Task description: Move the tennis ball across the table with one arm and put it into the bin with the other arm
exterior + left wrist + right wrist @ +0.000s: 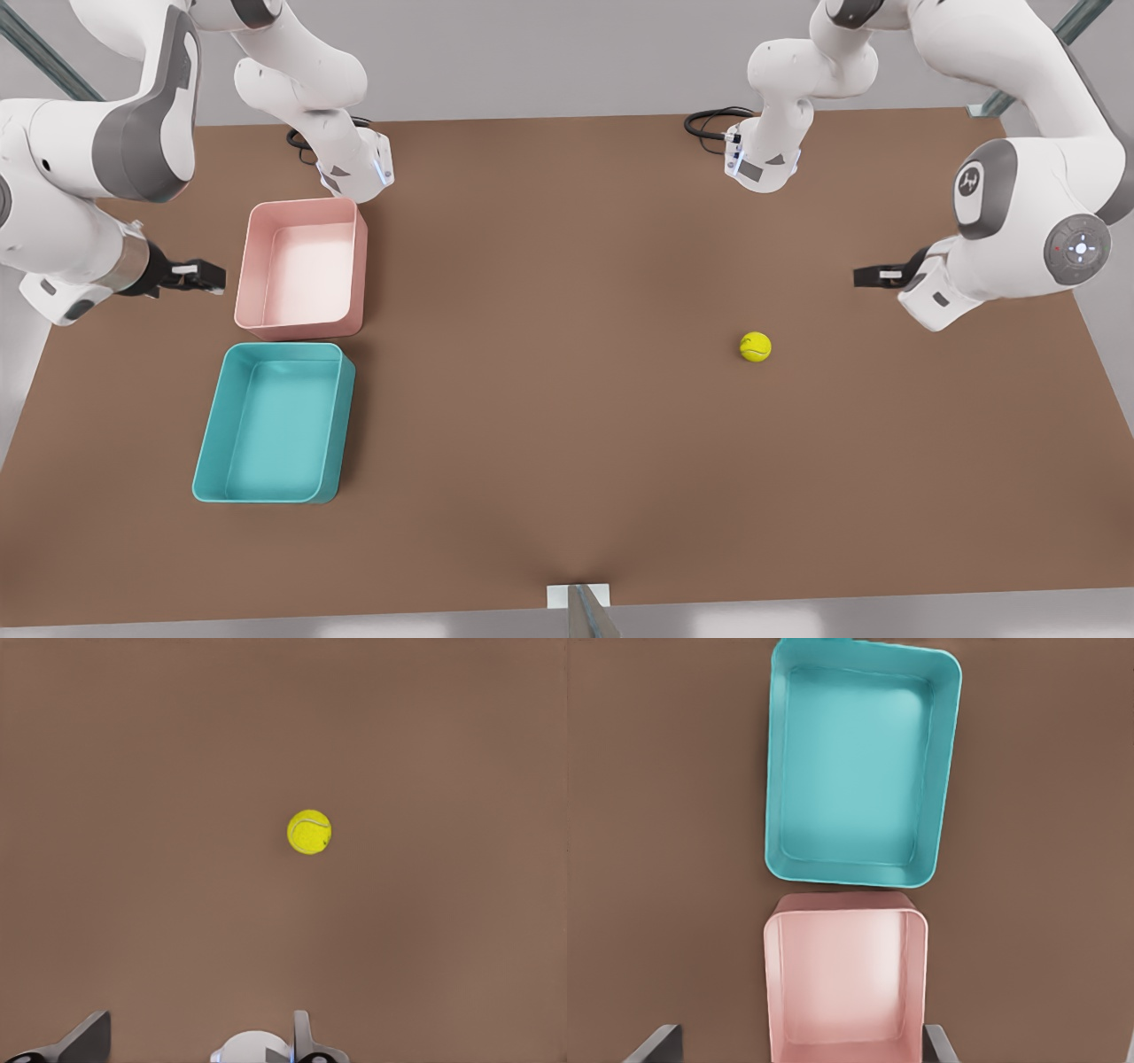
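Note:
The tennis ball (755,346) lies on the brown table (567,461) toward the front view's right. My left gripper (873,276) hovers above the table near that ball, up and to the right of it in the front view. The left wrist view shows the ball (309,831) ahead of the left gripper (199,1023), whose fingers are open and empty. The teal bin (213,425) stands empty at the front view's left. My right gripper (204,276) hangs over that side, open and empty. In its wrist view the right gripper (802,1035) is over the pink tray, with the bin (772,771) beyond.
An empty pink tray (301,206) stands right behind the teal bin, its rim (771,992) nearest the right gripper. Black cables (709,120) lie by the arm bases at the table's far edge. A small mount (580,602) sticks up at the near edge.

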Motion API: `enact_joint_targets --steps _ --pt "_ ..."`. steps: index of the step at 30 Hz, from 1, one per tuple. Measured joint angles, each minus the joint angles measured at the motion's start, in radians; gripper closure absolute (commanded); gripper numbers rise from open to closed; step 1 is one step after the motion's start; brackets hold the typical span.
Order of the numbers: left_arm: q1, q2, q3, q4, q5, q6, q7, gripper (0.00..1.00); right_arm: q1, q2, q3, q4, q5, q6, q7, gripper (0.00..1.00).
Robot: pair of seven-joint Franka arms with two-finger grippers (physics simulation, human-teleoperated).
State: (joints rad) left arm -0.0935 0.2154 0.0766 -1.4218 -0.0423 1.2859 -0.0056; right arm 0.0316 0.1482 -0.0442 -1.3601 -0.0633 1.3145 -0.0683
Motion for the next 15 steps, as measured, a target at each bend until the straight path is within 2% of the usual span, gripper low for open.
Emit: enact_joint_targets --steps 2,3,4,5,8,12,15 --pt "-0.002 -0.001 0.002 0.001 -0.009 0.019 -0.006 0.00 0.000 0.000 0.000 -0.007 -0.001 0.024 -0.004 0.00" --pt "-0.001 0.000 0.000 -0.001 -0.012 0.027 -0.009 0.07 -0.001 0.000 0.000 -0.009 -0.001 0.033 -0.005 0.00" --pt "0.000 0.001 -0.005 -0.008 -0.014 0.038 -0.004 0.38 0.000 0.002 -0.001 -0.016 0.000 0.041 -0.008 0.00" --pt "-0.002 0.002 -0.009 -0.027 -0.014 0.056 0.012 0.78 0.000 0.009 -0.003 -0.021 0.000 0.048 -0.010 0.00" --pt "-0.001 0.011 -0.012 -0.153 -0.002 0.155 0.091 0.79 -0.006 0.045 -0.006 -0.020 -0.016 0.064 -0.016 0.00" --pt "0.025 0.064 -0.012 -0.410 0.012 0.435 0.329 0.79 -0.001 0.087 -0.003 -0.014 -0.069 0.100 -0.024 0.00" --pt "0.029 0.114 -0.013 -0.513 0.011 0.616 0.551 0.79 -0.003 0.110 -0.002 0.004 -0.080 0.125 -0.029 0.00"
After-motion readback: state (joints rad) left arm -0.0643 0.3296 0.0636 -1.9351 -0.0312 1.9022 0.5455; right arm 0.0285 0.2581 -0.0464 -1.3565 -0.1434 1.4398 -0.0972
